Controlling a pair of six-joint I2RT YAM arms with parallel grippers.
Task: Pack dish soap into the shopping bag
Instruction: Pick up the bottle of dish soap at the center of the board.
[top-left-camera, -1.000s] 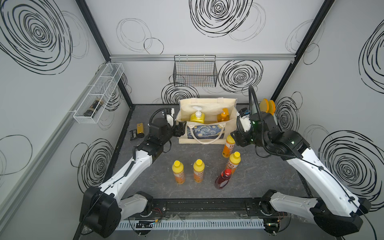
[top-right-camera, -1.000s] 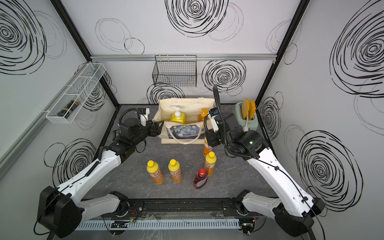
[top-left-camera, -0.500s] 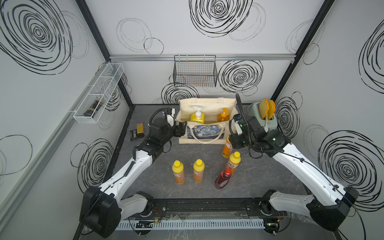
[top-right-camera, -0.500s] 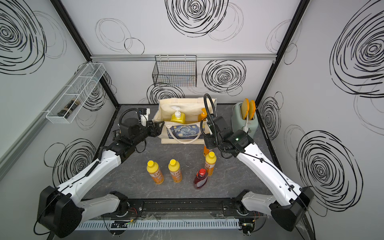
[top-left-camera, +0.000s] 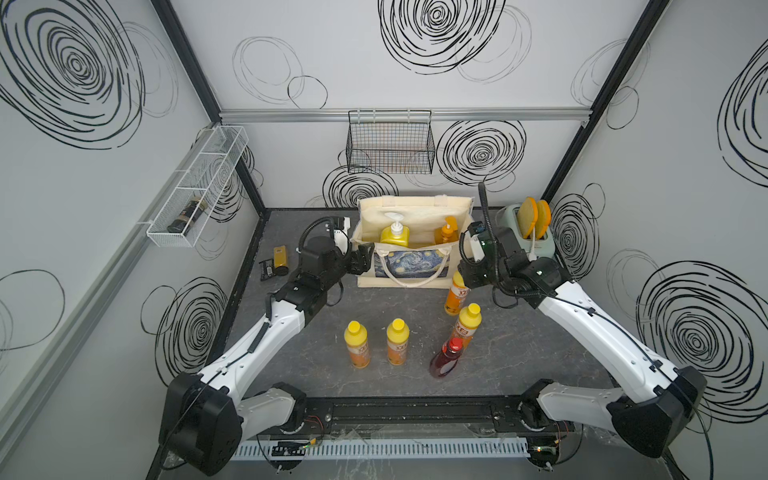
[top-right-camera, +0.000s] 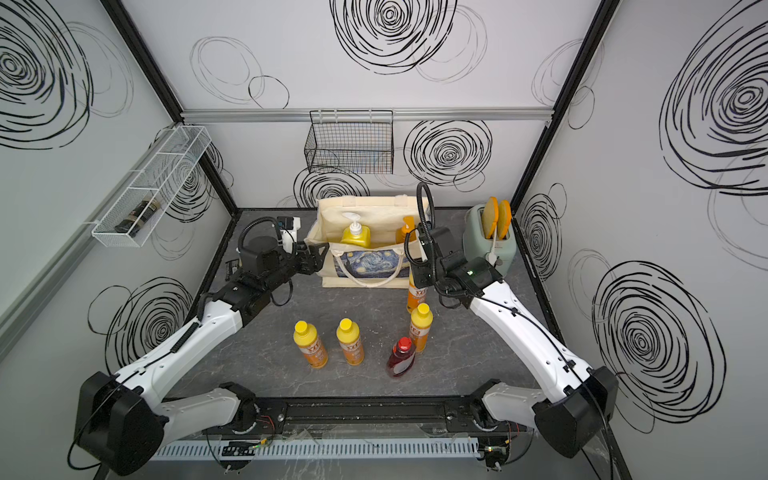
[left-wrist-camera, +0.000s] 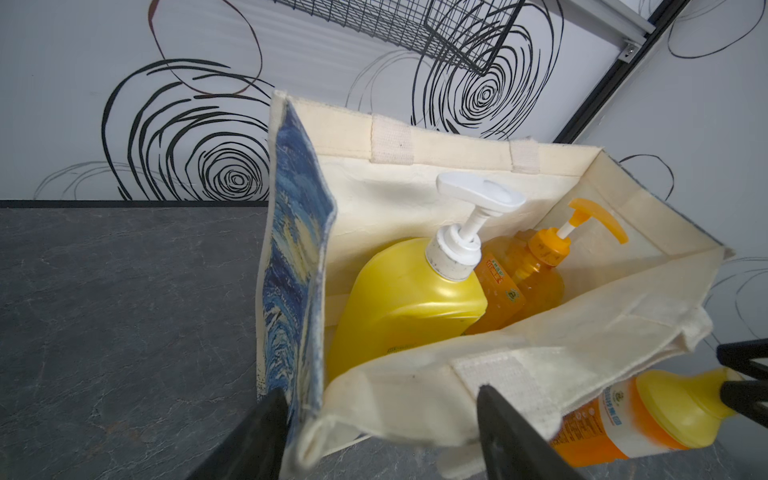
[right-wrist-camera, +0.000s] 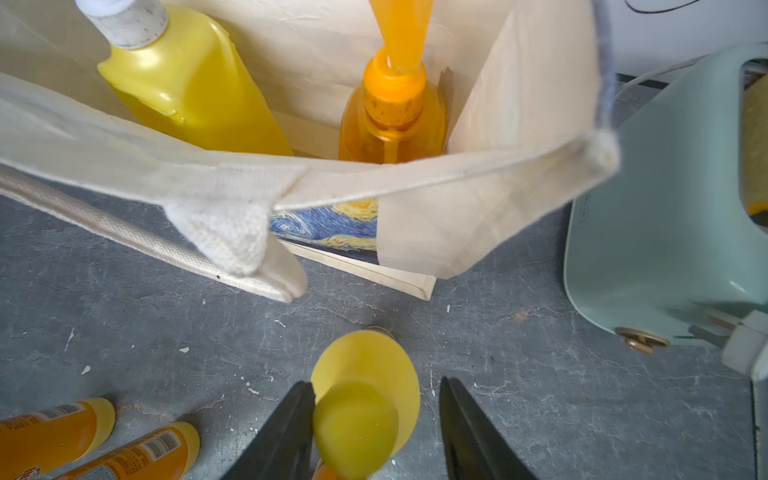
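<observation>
Sam: Your right arm (top-left-camera: 582, 316) has come down since a second ago. It was up by the side of the shopping bag (top-left-camera: 409, 266). Now your right jaws sit over the orange bottle (top-left-camera: 455, 297) that stands just in front of the bag.
Lee: Are they squeezing it?
Sam: Not yet. In the right wrist view one jaw touches the yellow cap (right-wrist-camera: 361, 411), and the other jaw has a gap beside it. So they are loose around the cap.
Lee: And your left jaws?
Sam: They have stayed put. They stand wide apart at the bag's near left corner. The cloth rim is between them and they are not pinching it.
Lee: What is in the bag?
Sam: The yellow pump bottle (top-left-camera: 394, 235) and the amber pump bottle (top-left-camera: 446, 232). They stand side by side, with a gap between them.
Lee: What is out on the worktop (top-left-camera: 519, 332)?
Sam: Three more orange bottles (top-left-camera: 357, 345) (top-left-camera: 397, 340) (top-left-camera: 467, 326) stand there. The dark-red bottle (top-left-camera: 446, 359) is just beside the right one.
Lee: Anything else?
Sam: A green toaster (top-left-camera: 536, 245) with two slices is right of the bag. Small packets (top-left-camera: 280, 257) lie to the bag's left. A black wire basket (top-left-camera: 390, 143) hangs on the back wall.
</observation>
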